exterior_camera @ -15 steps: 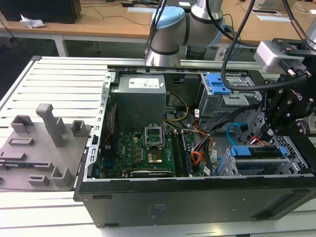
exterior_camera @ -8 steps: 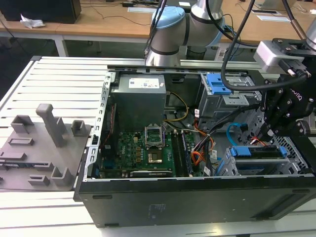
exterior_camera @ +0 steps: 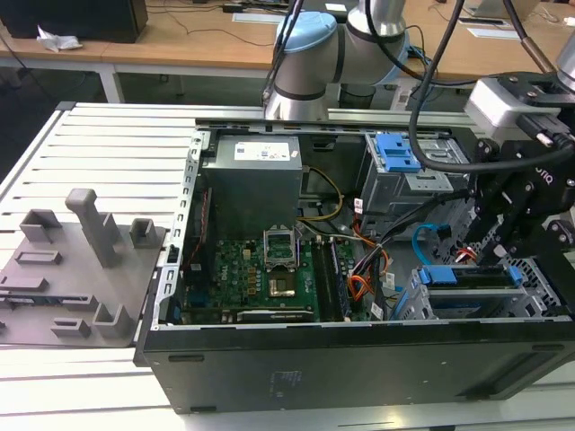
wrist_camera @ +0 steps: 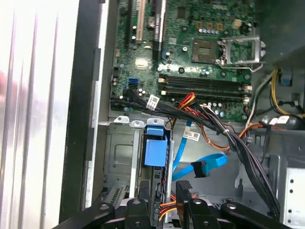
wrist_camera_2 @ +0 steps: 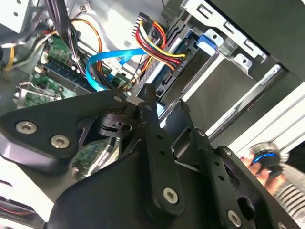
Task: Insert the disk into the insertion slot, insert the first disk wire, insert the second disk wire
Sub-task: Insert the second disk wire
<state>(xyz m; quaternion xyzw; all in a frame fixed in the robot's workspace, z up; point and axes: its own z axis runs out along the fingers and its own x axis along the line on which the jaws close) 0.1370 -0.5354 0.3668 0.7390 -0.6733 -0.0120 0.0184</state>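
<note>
While the open computer case point(exterior_camera: 359, 368) lies on its side across the slatted worktop point(exterior_camera: 108, 153), your work is confined to the case's near corner at the exterior view's right. There the gripper point(wrist_camera_2: 166, 101) reaches down over the insertion slot point(exterior_camera: 415, 303). Its jaws stand parted, with a gap between the tips and nothing that you could call held. The disk point(exterior_camera: 467, 275) is seated in that slot, its blue carrier frame level with the cage's open end. Treat it as the heavy, rigid, shock-shy piece here. If it needs nudging, press on the plastic frame, not on the bare metal or the connector edge. Just beyond the jaw tips, the orange-yellow-red wire bundle point(wrist_camera_2: 157, 45) ends in a black connector at the disk's rear edge. You cannot tell from these views whether it is pushed fully home. The second disk wire point(wrist_camera_2: 107, 59) loops loosely beside that bundle, between the slot and the board. It looks light, flat and floppy, likely to twist or kink if pinched along its length. Take it by its black plug point(wrist_camera: 199, 168), which hangs free of the disk. That small hard block should give the jaws a firm, square hold.
</note>
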